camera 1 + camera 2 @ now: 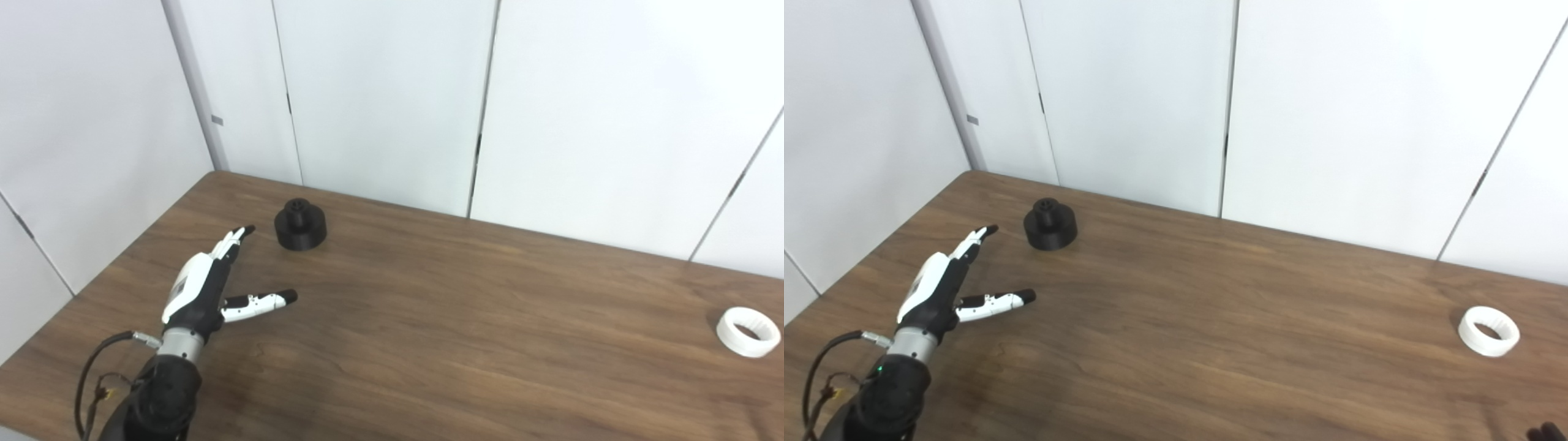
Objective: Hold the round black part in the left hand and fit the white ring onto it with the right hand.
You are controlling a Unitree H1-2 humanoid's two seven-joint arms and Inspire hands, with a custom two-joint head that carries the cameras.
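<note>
Round black part (300, 225) upright nr far-left corner of table (429, 318), just ahead & slightly right of left hand (208, 285); fingers spread, empty, not touching. White ring (748, 331) flat by right edge, well apart. Right hand barely in view at bottom-right; state unclear.

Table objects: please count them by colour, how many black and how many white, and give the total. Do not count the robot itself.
Black: 1, the round black part, standing near the far left of the table
White: 1, the white ring, lying near the right edge
Total: 2
</note>
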